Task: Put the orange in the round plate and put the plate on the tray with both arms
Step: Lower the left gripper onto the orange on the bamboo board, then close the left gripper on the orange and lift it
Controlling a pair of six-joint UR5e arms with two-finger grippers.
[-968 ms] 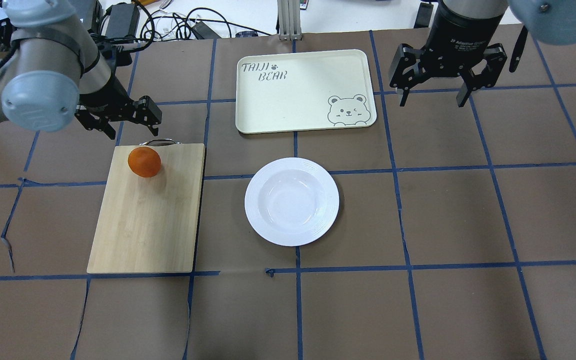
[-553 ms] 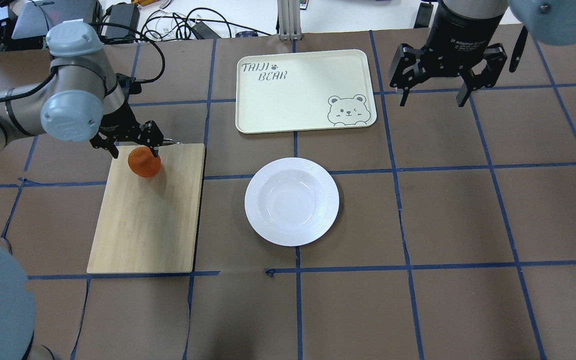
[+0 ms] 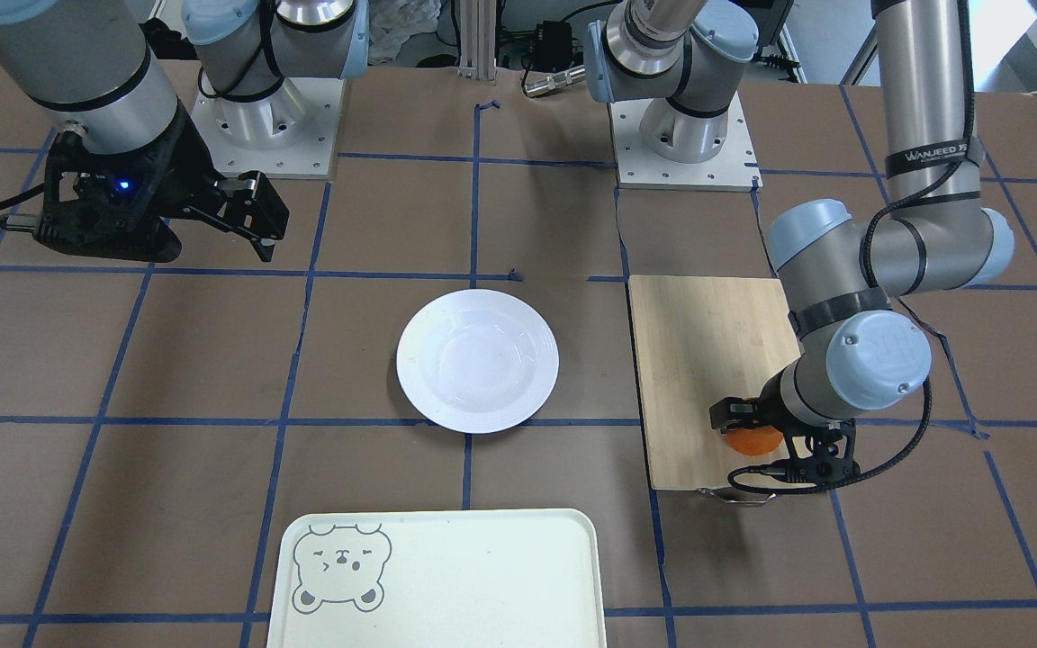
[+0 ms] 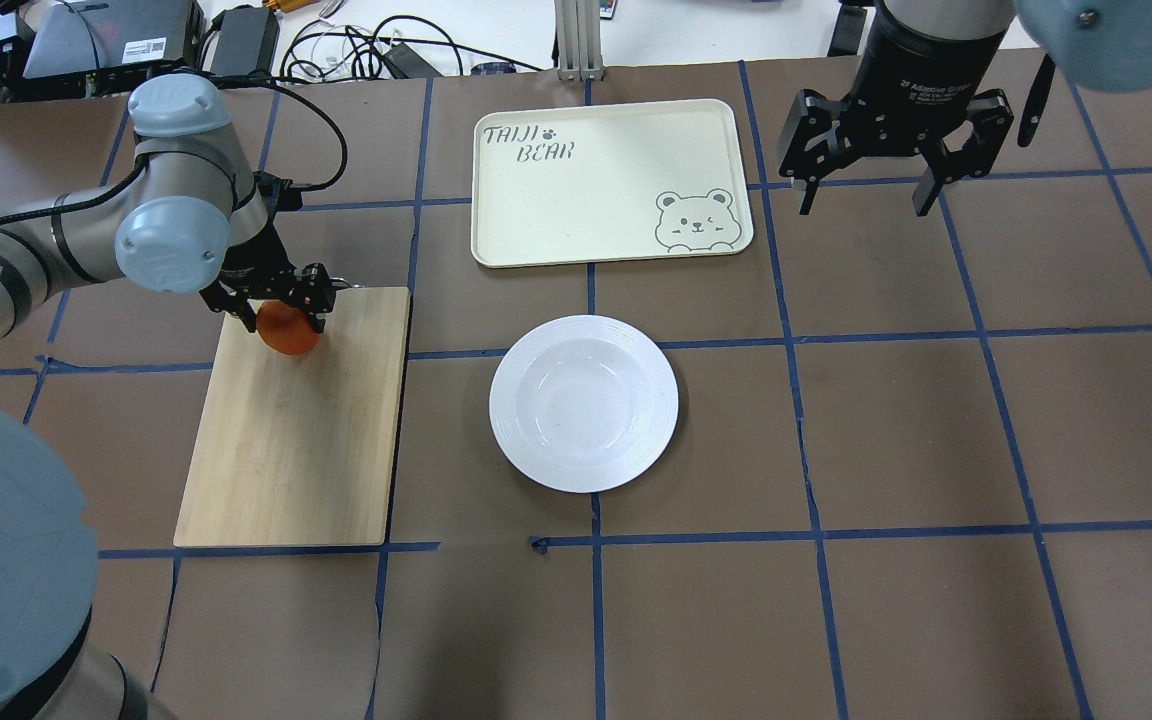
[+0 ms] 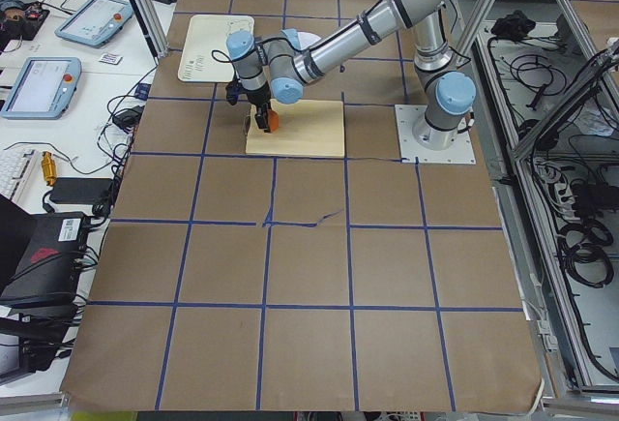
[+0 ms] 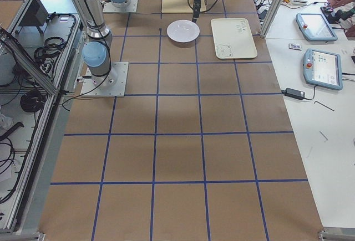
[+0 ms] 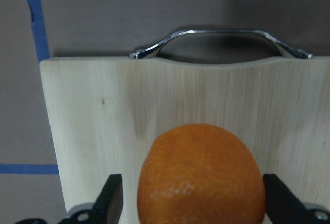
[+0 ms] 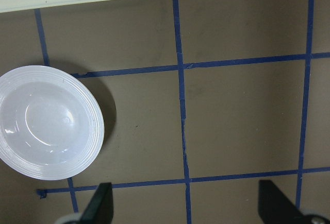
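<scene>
Moved: left arm has dropped and swung in over the past second; left claw (image 4: pixel 276 312), earlier short of the board's handle end, now straddles the orange (image 4: pixel 288 335). Orange, plate, tray and right arm sit as before.
Left claw: spread, one finger each side of the fruit. Wrist view shows a thin gap on the left and the right finger at or just off the skin. Not pinching yet, as far as I can tell.
Right claw (image 4: pixel 866 200): wide, holding nothing, hanging over bare worktop (image 4: pixel 936 420) at upper right of the overhead frame, just right of the tray.
Orange: on the bamboo cutting board (image 4: pixel 296 430), near its metal-handle end, left of the overhead frame.
Round plate (image 4: pixel 584 403): middle of frame, bare, flat on the worktop, apart from board and tray.
Tray (image 4: pixel 606 185): top centre, nothing on it.
Handling, orange: likely light and firm with slight give; dimpled skin should grip, but it rolls. Best taken across the widest girth with a moderate squeeze.
Handling, plate: stiff, glossy, probably slick and breakable. Best taken by the wide rim on opposite sides, one claw each.
</scene>
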